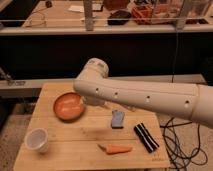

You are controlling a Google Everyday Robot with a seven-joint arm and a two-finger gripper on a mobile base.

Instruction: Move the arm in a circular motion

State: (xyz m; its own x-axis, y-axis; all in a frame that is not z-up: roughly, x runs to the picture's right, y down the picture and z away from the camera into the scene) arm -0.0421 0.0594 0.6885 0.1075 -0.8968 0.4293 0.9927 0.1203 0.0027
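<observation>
Arm (145, 97) spans from right over table (75, 155); gripper (94, 101) mostly hidden under joint, beside orange bowl (66, 106); grip state: cannot tell.

The arm (145, 97) stretches in from the right above the wooden surface (75, 157), and its rounded joint overlaps the orange bowl (66, 107). A white cup (37, 140) stands near left, with a carrot (116, 149) in front, a small blue object (117, 119) in the middle and a black striped bar (146, 136) to the right. The tool is out of sight.
</observation>
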